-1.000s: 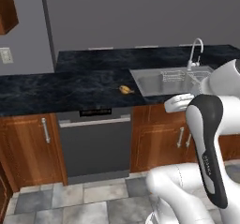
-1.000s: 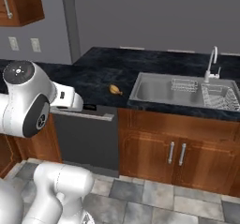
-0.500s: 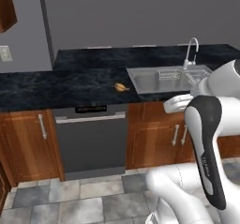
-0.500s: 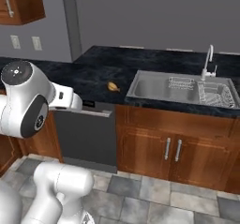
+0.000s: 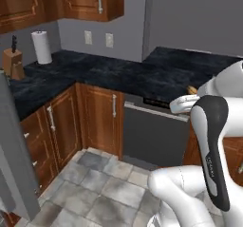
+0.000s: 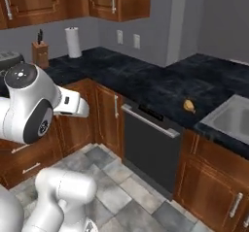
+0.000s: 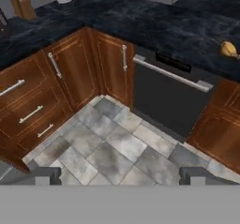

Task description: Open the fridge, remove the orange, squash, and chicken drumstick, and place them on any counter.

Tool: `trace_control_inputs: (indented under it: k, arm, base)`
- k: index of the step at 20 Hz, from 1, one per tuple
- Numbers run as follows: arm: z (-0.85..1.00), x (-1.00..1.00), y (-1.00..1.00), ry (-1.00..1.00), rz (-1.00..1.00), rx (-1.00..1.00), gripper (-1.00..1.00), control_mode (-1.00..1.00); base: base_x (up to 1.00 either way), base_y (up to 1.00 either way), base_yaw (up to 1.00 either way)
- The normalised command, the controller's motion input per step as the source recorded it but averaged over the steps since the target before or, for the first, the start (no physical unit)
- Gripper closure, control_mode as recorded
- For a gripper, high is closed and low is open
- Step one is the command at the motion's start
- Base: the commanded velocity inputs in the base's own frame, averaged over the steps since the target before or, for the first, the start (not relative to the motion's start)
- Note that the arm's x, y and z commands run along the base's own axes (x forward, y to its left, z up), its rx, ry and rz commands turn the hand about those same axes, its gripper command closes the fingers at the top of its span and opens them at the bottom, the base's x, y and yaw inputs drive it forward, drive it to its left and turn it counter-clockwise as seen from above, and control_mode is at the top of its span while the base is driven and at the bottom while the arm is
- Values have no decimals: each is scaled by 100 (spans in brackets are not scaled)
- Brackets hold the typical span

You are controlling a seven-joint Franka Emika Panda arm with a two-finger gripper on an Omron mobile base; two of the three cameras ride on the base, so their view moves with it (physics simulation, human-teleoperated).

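Pincer point(image 7: 120, 174) tips rise at the bottom of the hand view as two small dark stubs set wide apart, with nothing between them; the jaws stand open and bare, looking down at the grey tiled floor point(image 7: 110, 145) in front of the dishwasher point(image 7: 171, 96).

No brand, label or readable writing can be made out anywhere; the strip on the dishwasher's top edge is too blurred to read.

From the base views the arm is folded close to its body: the white upper link rises from the base, bends at a dark elbow joint, and the forearm reaches out level toward the dishwasher, at about the height of the counter's edge.

On the counter point(image 6: 146, 83), the chicken drumstick point(image 6: 188, 105) lies just above the dishwasher's right end, between the dishwasher and the steel sink basin point(image 6: 232, 119), touching the black stone. In the hand view it sits at the far right point(image 7: 228, 48), above the dishwasher's handle end. In the left base view its golden tip point(image 5: 191, 89) peeks out beside the robot's white arm.

Well to the dishwasher's left, round the counter's corner, stand a paper towel roll point(image 6: 73, 42) and a wooden knife block point(image 6: 40, 54). Brown wooden cabinets point(image 7: 75, 70) flank the dishwasher on both sides.
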Motion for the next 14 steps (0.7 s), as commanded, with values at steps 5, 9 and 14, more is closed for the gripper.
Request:
trace_control_inputs:
  k: [5,9,14]
  arm:
    - [0,0,0,0,0,0,-100,100]
    - [0,0,0,0,0,0,-100,100]
    - [0,0,0,0,0,0,-100,100]
  base:
    - [-20,25,100]
    - [-20,51,97]
    - [0,66,81]
